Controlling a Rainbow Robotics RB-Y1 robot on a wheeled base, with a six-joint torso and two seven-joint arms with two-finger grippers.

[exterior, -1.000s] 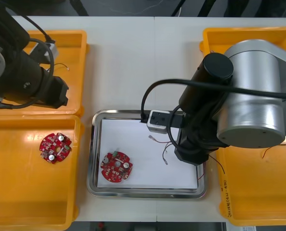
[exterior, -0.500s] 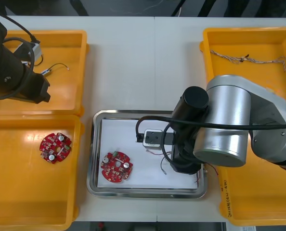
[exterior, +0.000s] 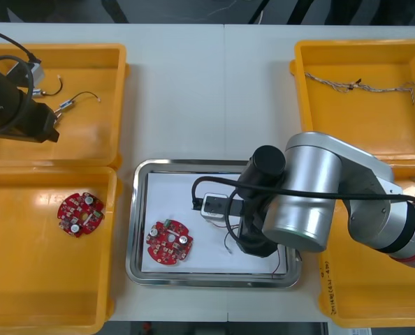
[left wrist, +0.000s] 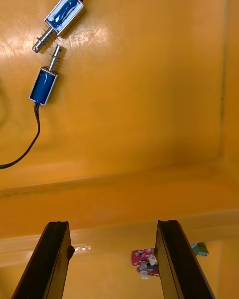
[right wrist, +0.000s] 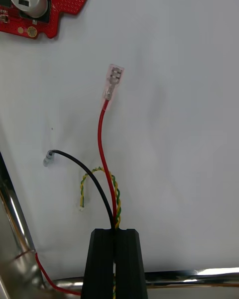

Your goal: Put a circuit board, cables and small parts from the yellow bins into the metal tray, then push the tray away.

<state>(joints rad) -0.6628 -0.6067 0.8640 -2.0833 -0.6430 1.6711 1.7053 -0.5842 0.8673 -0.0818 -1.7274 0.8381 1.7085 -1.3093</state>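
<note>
Since 0.5 s ago: right arm [exterior: 312, 202] has shifted a little nearer and left over the metal tray [exterior: 134, 209]; left arm [exterior: 12, 108] has pulled back toward the table's left edge, uncovering more of the far left yellow bin [exterior: 103, 139].

Front view:
- One circuit board [exterior: 169, 243] lies in the tray's near left part, on the white liner.
- A second board [exterior: 80, 213] lies in the near left bin [exterior: 47, 293].
- Small metal parts [exterior: 68, 105] with thin black leads lie in the far left bin.
- A twisted cable [exterior: 358, 85] lies in the far right bin [exterior: 361, 132].
- Thin wires [exterior: 228, 241] show under the right arm, over the liner.

Right wrist view:
- Right gripper [right wrist: 115, 231] is pinched shut on a red and yellow cable [right wrist: 102, 144], with a black cable [right wrist: 84, 167] between the same fingers.
- Loose ends spread over the liner; whether they touch it is probably but not certainly so.
- Board edge shows beyond the wire tips.

Left wrist view:
- Left gripper [left wrist: 113, 224] has its fingers spread apart, holding nothing, over the bin's floor near its dividing wall.
- Two blue-sleeved metal parts [left wrist: 45, 82] lie well beyond the fingertips.
</note>
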